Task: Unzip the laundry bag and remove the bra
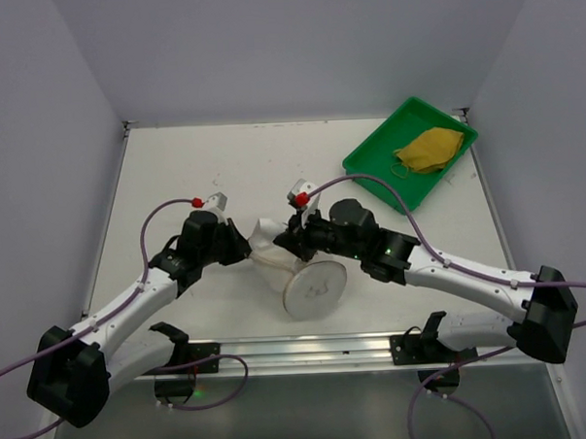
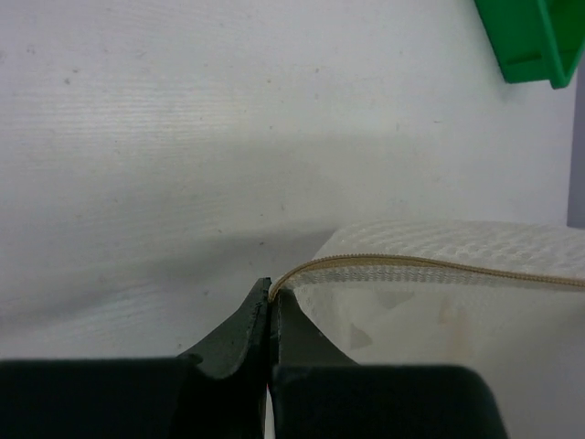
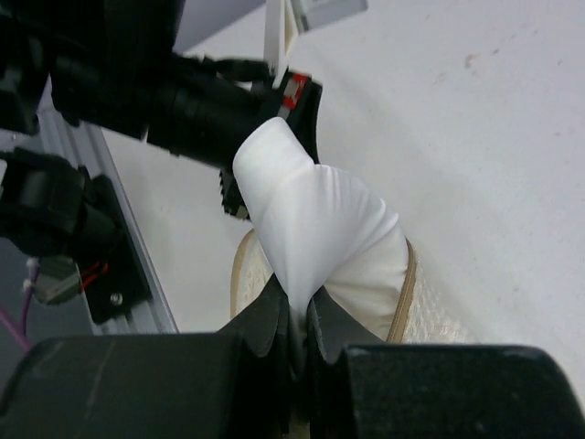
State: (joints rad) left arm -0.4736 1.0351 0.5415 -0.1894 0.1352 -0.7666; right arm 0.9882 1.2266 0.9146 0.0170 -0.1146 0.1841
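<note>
Nearest, just beyond the arm bases, the small round drum-shaped laundry bag of whitish translucent mesh lies tipped on its side on the white table, its flat lid with the little black drawing turned toward 6 o'clock. At the bag's 10 o'clock the left gripper is clenched, its black fingers pressed together on the bag's rim right at the beige zip. At the bag's 12 o'clock the right gripper is also closed, pinching a fold of the soft white fabric bra. The bra bulges out between the beige zip edges, partly outside the bag and partly still inside it. Farther off, at about 2 o'clock from the bag, a green rectangular plastic tray sits well apart. A mustard-yellow rounded fabric piece lies inside the tray.
</note>
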